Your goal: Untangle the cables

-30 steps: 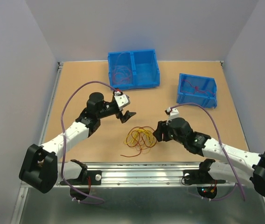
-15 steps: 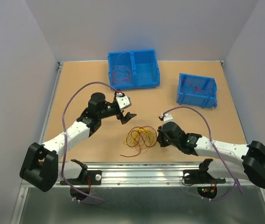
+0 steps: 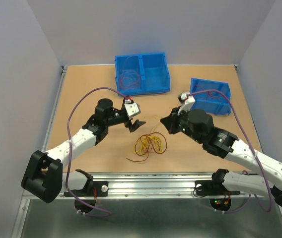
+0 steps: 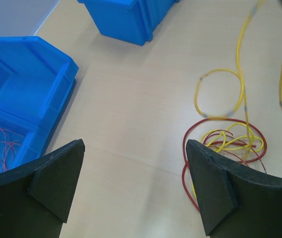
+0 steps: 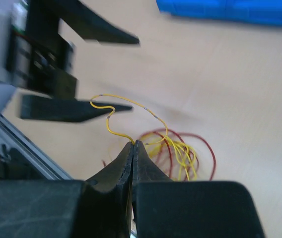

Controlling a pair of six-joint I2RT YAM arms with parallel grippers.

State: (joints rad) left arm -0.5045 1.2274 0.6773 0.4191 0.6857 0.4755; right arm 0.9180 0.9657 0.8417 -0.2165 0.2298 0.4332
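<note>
The cables (image 3: 149, 144) lie as a small tangle of red and yellow loops on the tabletop between the arms. My right gripper (image 5: 133, 144) is shut on one yellow cable (image 5: 112, 119), which rises from the tangle (image 5: 180, 151) up to the pinched fingertips. From above, the right gripper (image 3: 166, 121) hangs just behind and to the right of the tangle. My left gripper (image 3: 135, 124) stands open behind and to the left of it. In the left wrist view nothing lies between the open fingertips (image 4: 76, 148), and the red and yellow loops (image 4: 225, 139) sit by the right finger.
A blue double bin (image 3: 142, 73) with thin red wires in its left half stands at the back centre. A smaller blue bin (image 3: 209, 95), also with red wire inside, sits at the back right. A metal rail (image 3: 151, 182) runs along the near edge.
My right gripper has shut on a yellow cable and moved up and back, drawing that strand out of the tangle. The left gripper has barely moved.
</note>
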